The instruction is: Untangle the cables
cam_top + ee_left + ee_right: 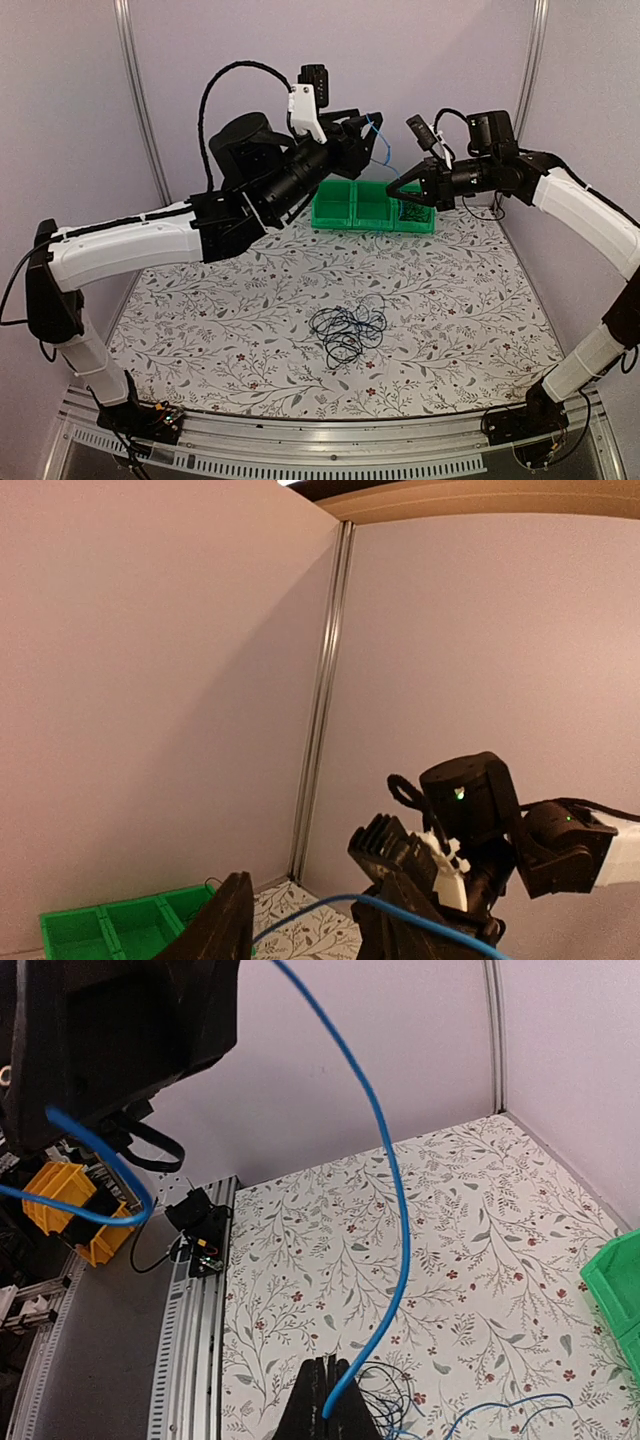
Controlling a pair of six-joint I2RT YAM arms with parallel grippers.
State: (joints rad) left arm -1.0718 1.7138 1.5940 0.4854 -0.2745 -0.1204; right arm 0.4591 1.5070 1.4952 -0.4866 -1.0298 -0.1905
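Blue cable (402, 1210) hangs in the air between both grippers, near a three-part green tray (352, 222).
The tray's right compartment holds a dark clump (411, 213) (too small to name). The right gripper (325, 1412) is pinched on the blue cable's end. The left gripper (315, 925) has its fingers apart, with the cable running loose between them. Black cables (347, 334) lie tangled mid-table on the floral cloth (480, 300), and pale lilac walls (60, 100) surround the table.
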